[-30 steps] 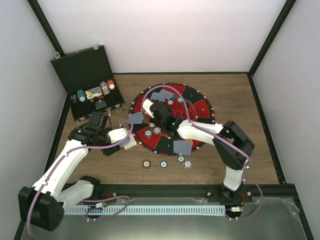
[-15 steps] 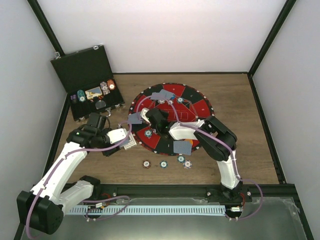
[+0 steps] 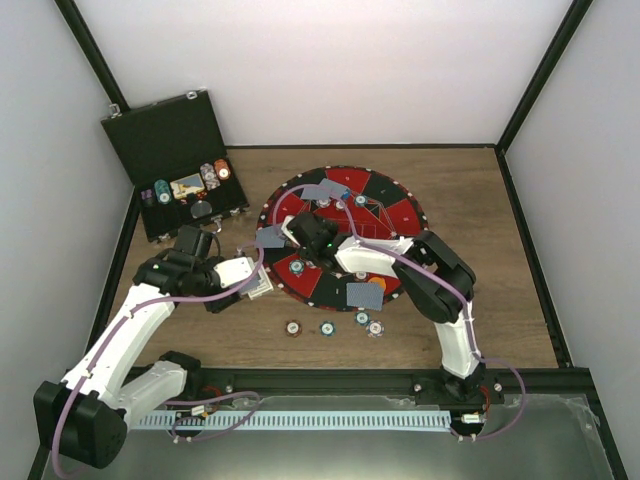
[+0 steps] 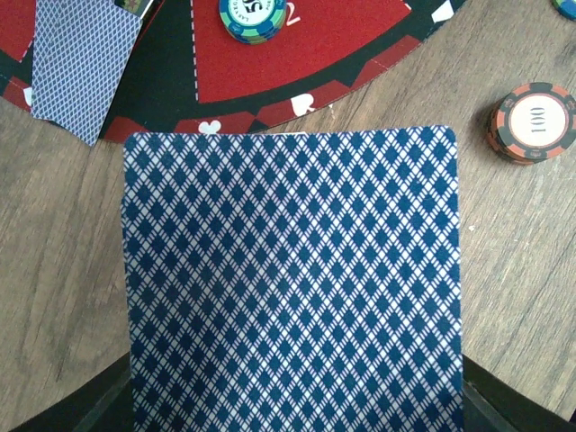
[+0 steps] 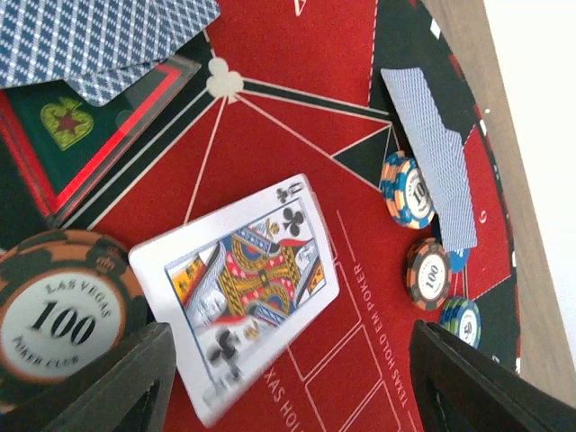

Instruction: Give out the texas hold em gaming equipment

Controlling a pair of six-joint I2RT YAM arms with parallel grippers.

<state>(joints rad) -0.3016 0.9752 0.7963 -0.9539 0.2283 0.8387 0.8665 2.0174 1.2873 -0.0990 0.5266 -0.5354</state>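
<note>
Left gripper (image 4: 292, 412): closed on the blue-backed card (image 4: 292, 279); dark fingers visible only at the lower corners of the left wrist view.
Blue-backed card: held flat, back up, over the wooden table (image 4: 513, 270); far edge just short of the mat (image 4: 270, 85) rim; fills most of that view.
Right gripper (image 5: 290, 369): fingers well apart, gripping nothing, above the red field of the mat.
Face-up card (image 5: 238, 288): court card of clubs, between the spread fingers, touching neither; skewed in the view, near end blurred; contact with the mat, cannot tell.
Mat chip (image 5: 63, 317): brown, marked 100, just beside the face-up card's left edge.
Face-down pair (image 5: 99, 36): two overlapping cards at the top left of the right wrist view, partly over a green-and-red panel.
Far card (image 5: 432, 153): face down on the mat, the orange-and-blue chip (image 5: 407, 189) against its edge.
Table chip (image 4: 533, 121): brown, marked 100, on bare wood, right of the held card, apart from the mat.
Teal chip (image 4: 252, 16): on a red sector, top edge of the left wrist view.
Chip row (image 3: 327, 327): four chips on the wood near the mat's near rim, between the two arms.
Case (image 3: 175, 165): open, far left corner, chips in its lower half, apart from the mat.
</note>
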